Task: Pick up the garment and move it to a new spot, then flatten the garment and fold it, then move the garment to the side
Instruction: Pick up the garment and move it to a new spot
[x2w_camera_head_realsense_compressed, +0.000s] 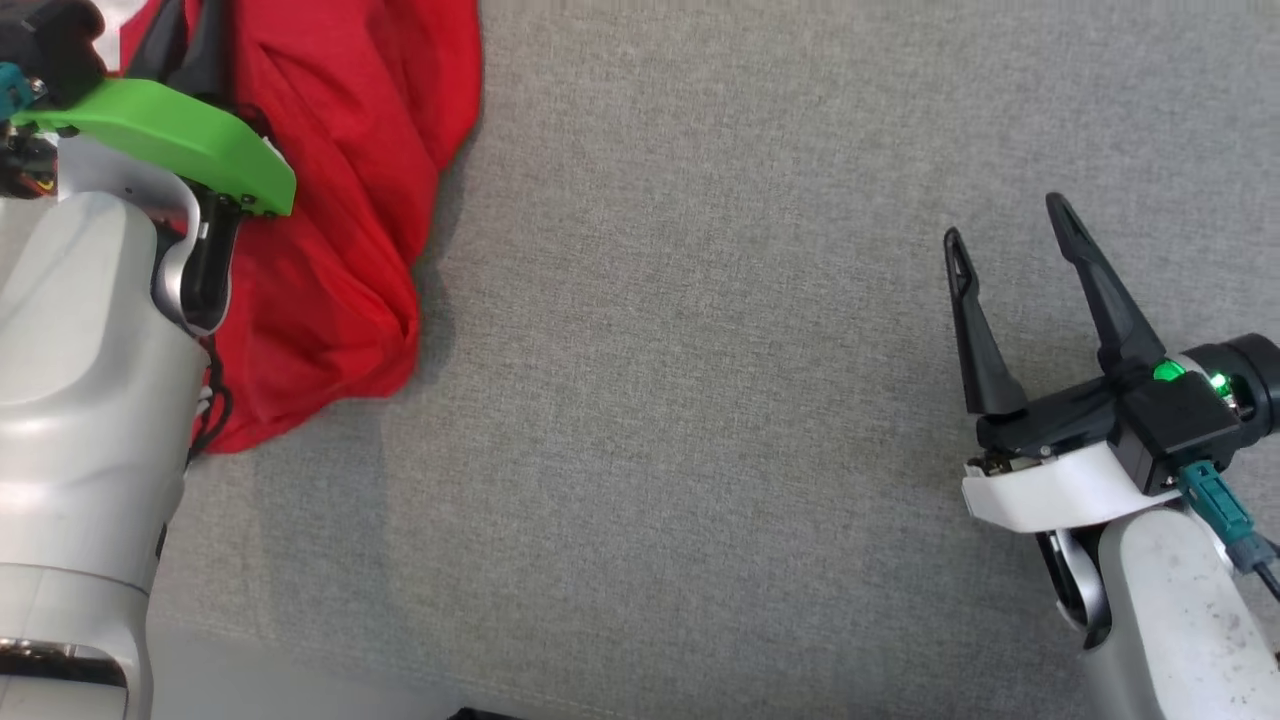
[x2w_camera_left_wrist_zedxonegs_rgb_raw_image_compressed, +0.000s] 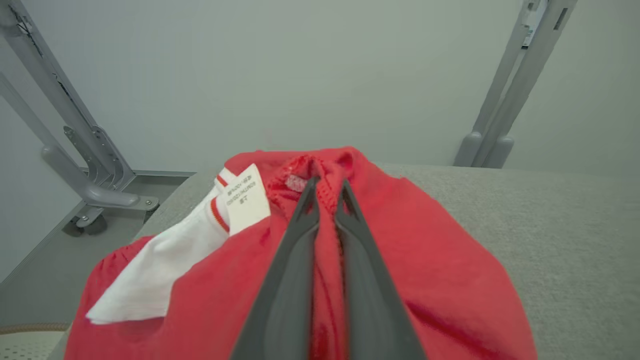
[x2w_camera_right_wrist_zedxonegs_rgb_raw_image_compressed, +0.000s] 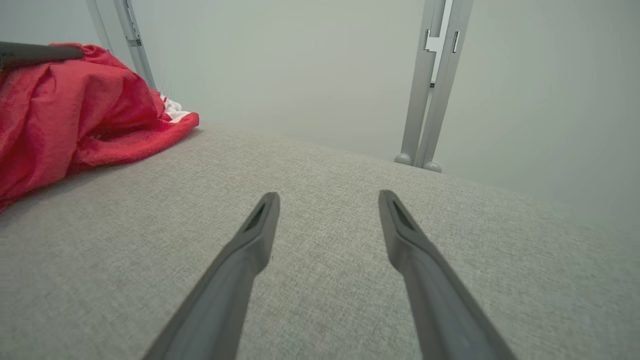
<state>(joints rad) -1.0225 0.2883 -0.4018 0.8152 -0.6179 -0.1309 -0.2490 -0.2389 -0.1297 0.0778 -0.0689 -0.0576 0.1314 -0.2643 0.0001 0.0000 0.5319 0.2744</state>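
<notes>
**Red garment clamped at the counter's left, lift not yet made**

At the far left, the left tool (x2w_camera_left_wrist_zedxonegs_rgb_raw_image_compressed: 325, 187) is seen clamped on a raised fold of the red garment (x2w_camera_head_realsense_compressed: 340, 150), with the cloth pinched between its two fingers near a stitched hem. Just beside the grip, a white label (x2w_camera_left_wrist_zedxonegs_rgb_raw_image_compressed: 245, 197) and a white inner panel (x2w_camera_left_wrist_zedxonegs_rgb_raw_image_compressed: 160, 265) are exposed. The garment is bunched in a heap at the left end of the grey cloth-covered counter (x2w_camera_head_realsense_compressed: 680, 400). To the right, well apart from the garment, the right tool (x2w_camera_head_realsense_compressed: 1005, 219) is held over the counter with its fingers spread wide and nothing between them.

The first step, the pick-up, is judged to be in hand. A lift is called for next, and the heap should be carried rightward to open counter where it can be flattened. Slipping of the thin fold is to be watched for.
</notes>
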